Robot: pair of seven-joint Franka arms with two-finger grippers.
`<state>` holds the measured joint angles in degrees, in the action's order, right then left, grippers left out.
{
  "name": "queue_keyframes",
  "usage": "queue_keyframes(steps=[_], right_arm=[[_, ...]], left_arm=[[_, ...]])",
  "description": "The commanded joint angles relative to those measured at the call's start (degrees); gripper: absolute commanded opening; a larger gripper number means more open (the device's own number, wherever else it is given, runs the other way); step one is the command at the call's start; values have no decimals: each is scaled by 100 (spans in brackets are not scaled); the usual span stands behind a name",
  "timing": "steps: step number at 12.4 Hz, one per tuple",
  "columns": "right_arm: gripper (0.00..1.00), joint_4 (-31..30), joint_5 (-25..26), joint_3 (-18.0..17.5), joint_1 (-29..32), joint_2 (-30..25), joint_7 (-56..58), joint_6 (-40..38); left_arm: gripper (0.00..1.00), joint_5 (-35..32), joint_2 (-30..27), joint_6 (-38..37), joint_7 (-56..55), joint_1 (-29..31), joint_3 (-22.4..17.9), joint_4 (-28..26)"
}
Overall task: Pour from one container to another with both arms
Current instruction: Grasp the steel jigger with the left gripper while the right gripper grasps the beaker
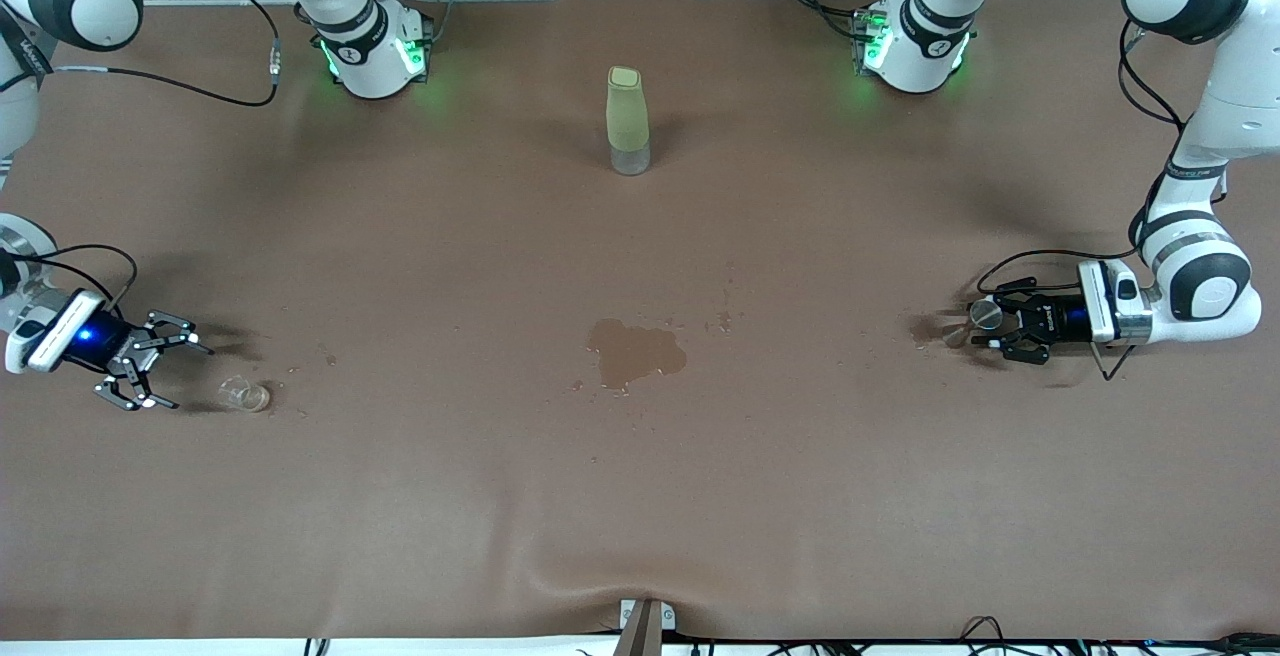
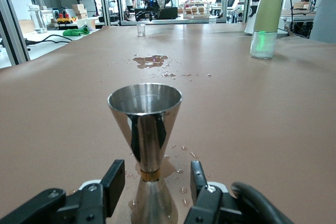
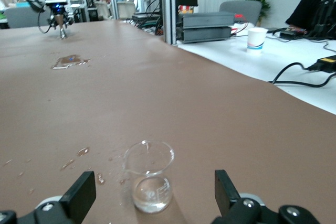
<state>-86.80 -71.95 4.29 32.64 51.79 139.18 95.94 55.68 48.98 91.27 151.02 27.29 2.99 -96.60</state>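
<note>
Left hand (image 2: 152, 192) flanking steel jigger (image 2: 145, 145), grip unclear, right hand (image 3: 149, 198) released, puddle (image 1: 634, 352) on brown table (image 1: 640, 496)

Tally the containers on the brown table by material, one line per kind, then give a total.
Metal: 1, the steel jigger between the left gripper fingers.
Clear glass: 1, the small beaker in front of the right gripper.
Green-sleeved: 1, the tall bottle nearer the arms' bases.
Total: 3
</note>
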Motion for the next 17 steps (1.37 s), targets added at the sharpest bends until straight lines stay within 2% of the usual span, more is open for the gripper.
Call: queue_keyframes(steps=[1, 6, 7, 8, 11, 13, 15, 16, 17], right_arm=[[100, 216, -284, -68, 49, 322, 92, -76], [100, 216, -267, -68, -83, 499, 118, -67], [100, 216, -276, -68, -117, 516, 275, -23], [100, 208, -302, -68, -135, 516, 407, 151], [100, 216, -460, -77, -223, 578, 461, 206], [100, 216, -478, -77, -223, 639, 470, 232], [100, 216, -513, -86, -267, 701, 557, 328], [100, 216, -705, -86, -267, 753, 592, 329], [100, 216, -802, -86, -276, 806, 714, 337]], left_arm=[[58, 223, 111, 13, 94, -58, -27, 80], [53, 276, 129, 13, 103, -93, -18, 80], [50, 285, 129, 13, 95, -93, -27, 80], [43, 285, 129, 13, 103, -84, -27, 80], [38, 285, 129, 13, 103, -93, -27, 80], [30, 294, 173, 13, 103, -84, -27, 80], [10, 294, 190, 13, 60, -93, -27, 80], [0, 294, 208, 13, 77, -84, -18, 80], [0, 294, 208, 13, 112, -93, -18, 80]])
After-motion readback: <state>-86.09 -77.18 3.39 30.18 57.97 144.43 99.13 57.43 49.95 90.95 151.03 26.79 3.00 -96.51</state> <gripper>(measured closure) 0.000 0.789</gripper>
